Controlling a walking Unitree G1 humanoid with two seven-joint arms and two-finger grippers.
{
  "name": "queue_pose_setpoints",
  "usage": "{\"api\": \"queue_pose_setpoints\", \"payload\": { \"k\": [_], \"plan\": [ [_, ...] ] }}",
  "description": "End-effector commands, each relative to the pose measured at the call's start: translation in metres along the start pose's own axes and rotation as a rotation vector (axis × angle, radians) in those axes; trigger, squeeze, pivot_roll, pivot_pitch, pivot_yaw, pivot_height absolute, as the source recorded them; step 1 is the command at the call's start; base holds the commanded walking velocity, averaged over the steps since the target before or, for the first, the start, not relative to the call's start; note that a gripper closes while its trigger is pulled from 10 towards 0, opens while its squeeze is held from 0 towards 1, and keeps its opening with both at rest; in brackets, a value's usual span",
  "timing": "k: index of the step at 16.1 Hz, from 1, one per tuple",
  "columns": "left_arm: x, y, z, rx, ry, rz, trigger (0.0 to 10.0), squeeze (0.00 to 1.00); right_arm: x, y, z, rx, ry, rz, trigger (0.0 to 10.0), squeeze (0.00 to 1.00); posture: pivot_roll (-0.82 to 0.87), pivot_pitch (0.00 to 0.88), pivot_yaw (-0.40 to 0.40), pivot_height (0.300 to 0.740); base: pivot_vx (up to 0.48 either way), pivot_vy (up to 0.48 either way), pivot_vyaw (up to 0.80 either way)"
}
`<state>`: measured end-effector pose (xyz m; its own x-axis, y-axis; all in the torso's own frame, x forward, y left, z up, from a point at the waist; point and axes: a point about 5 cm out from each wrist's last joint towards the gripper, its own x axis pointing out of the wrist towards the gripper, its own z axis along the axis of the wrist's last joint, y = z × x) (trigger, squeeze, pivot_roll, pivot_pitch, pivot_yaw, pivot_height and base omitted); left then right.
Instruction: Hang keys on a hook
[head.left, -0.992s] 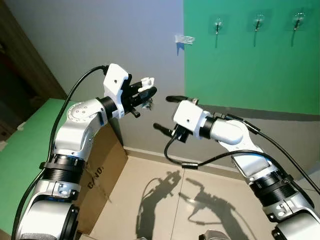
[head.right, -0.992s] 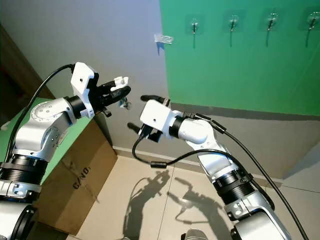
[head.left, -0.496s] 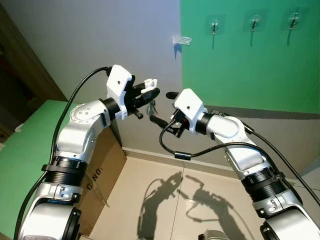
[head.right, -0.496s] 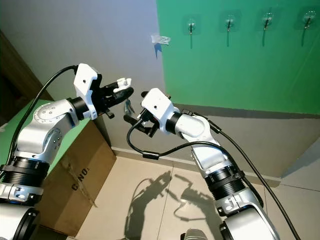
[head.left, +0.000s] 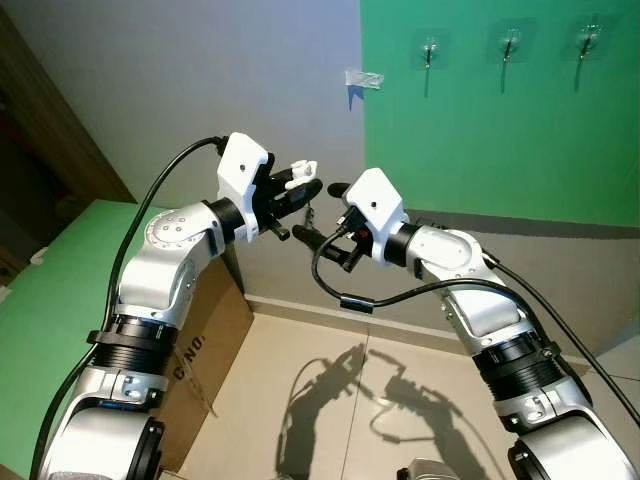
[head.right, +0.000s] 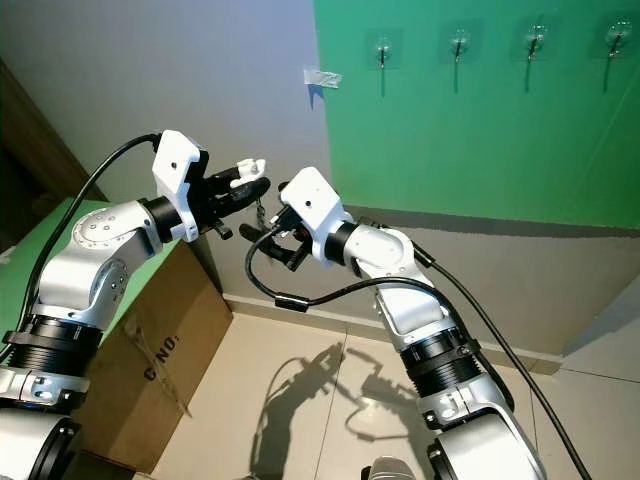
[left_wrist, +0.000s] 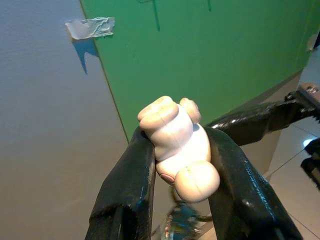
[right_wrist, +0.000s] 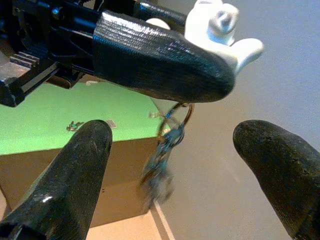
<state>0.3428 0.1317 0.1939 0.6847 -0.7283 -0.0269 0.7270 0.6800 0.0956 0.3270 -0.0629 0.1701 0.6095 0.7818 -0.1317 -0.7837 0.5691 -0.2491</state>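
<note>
White charm (left_wrist: 177, 145) clenched in left tool (head.left: 300, 190), blurred keys (right_wrist: 162, 160) dangling, right tool (head.left: 322, 213) spread alongside.

cardboard box (head.left: 205, 335) beside green surface (head.left: 40, 330), tape scrap (head.left: 364, 78) on grey wall (head.left: 200, 90)

The left gripper (head.left: 303, 187) is raised in front of a grey wall (head.left: 200, 90), its fingers clamped on a white figure (head.left: 299, 172), with keys (head.left: 308, 212) hanging just beneath. The right gripper (head.left: 322, 214) faces it, fingers spread apart, one above and one below the keys. A green panel (head.left: 500, 130) carries four hooks (head.left: 430, 50) high up, well apart from both grippers. A strip of tape (head.left: 364, 78) sticks on the wall beside the panel's edge. A cardboard box (head.left: 205, 340) stands on the tiled floor (head.left: 330, 420) below the left arm.
</note>
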Motion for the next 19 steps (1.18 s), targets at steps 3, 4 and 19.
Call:
{"api": "queue_pose_setpoints", "payload": {
  "k": [3,4,19],
  "plan": [
    [-0.0025,0.0003,-0.0003,0.012,0.015,0.011,0.0,0.0,0.0039,0.0002,0.0128,-0.01,-0.029,-0.001,10.0,0.0,-0.27,0.0,0.178,0.74,0.0,0.0,0.0],
    [-0.0024,0.0003,-0.0001,0.013,0.015,0.012,0.0,0.0,0.0042,0.0002,0.0126,-0.005,-0.027,-0.005,10.0,0.0,-0.27,0.0,0.178,0.74,0.0,0.0,0.0],
    [-0.0035,0.0086,0.0012,0.029,0.027,0.049,0.0,0.0,0.0066,0.001,0.0073,0.046,0.053,-0.067,0.0,0.0,-0.28,0.003,0.185,0.74,0.0,0.0,0.0]
  ]
}}
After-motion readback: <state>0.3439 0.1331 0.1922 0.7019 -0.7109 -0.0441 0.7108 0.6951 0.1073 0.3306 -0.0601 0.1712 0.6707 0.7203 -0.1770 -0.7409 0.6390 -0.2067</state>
